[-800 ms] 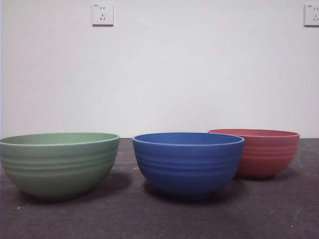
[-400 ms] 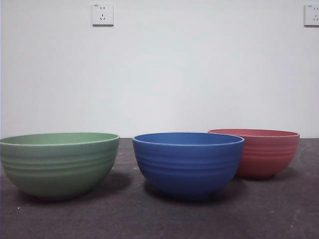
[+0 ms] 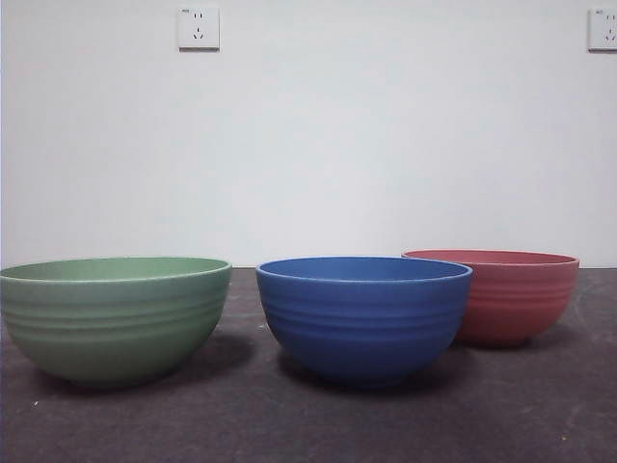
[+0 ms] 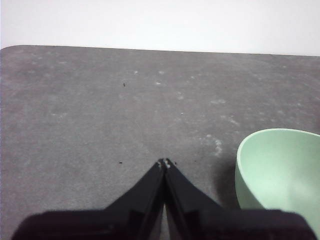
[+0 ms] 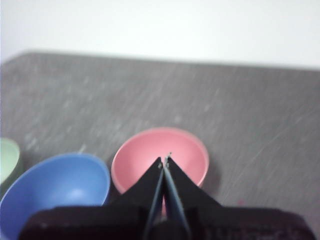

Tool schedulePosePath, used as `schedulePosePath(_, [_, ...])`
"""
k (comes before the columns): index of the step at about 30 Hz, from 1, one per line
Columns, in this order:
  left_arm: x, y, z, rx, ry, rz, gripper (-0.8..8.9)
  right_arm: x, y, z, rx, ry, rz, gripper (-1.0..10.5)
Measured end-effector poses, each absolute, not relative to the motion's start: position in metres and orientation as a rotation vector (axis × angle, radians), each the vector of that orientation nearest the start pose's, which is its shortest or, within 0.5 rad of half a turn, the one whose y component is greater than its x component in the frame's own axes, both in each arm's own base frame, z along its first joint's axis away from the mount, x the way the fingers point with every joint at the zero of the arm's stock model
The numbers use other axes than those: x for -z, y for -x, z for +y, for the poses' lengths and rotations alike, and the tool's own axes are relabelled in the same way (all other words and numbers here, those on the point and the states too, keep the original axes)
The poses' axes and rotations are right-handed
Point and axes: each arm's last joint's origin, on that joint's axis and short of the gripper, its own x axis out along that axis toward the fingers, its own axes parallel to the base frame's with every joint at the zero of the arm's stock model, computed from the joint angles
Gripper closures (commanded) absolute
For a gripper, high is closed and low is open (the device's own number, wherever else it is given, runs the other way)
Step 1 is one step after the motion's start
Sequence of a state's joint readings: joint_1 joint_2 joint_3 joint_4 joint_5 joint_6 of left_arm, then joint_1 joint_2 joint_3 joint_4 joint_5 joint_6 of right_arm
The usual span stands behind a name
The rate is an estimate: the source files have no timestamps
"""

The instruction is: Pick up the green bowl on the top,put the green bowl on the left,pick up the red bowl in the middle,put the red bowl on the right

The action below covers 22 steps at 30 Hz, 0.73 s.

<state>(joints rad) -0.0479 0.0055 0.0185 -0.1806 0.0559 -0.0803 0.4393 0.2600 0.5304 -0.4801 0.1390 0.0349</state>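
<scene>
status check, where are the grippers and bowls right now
Left gripper shut, empty, beside green bowl. Right gripper shut, empty, above red bowl. Blue bowl between them, all three apart. Nothing blocking.

Low front view, two wrist views

the blue bowl [image 3: 363, 316] hides the red bowl's [image 3: 516, 294] left side

left claw [image 4: 164, 163] closed, green bowl [image 4: 280, 172] beside
</scene>
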Motion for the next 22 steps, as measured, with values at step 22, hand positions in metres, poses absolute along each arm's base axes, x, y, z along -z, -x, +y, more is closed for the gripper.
schedulePosePath(22, [-0.152, -0.095, -0.006, 0.097, 0.083, 0.172, 8.17, -0.155, -0.095, 0.020, -0.327, 0.013, 0.159, 9.6])
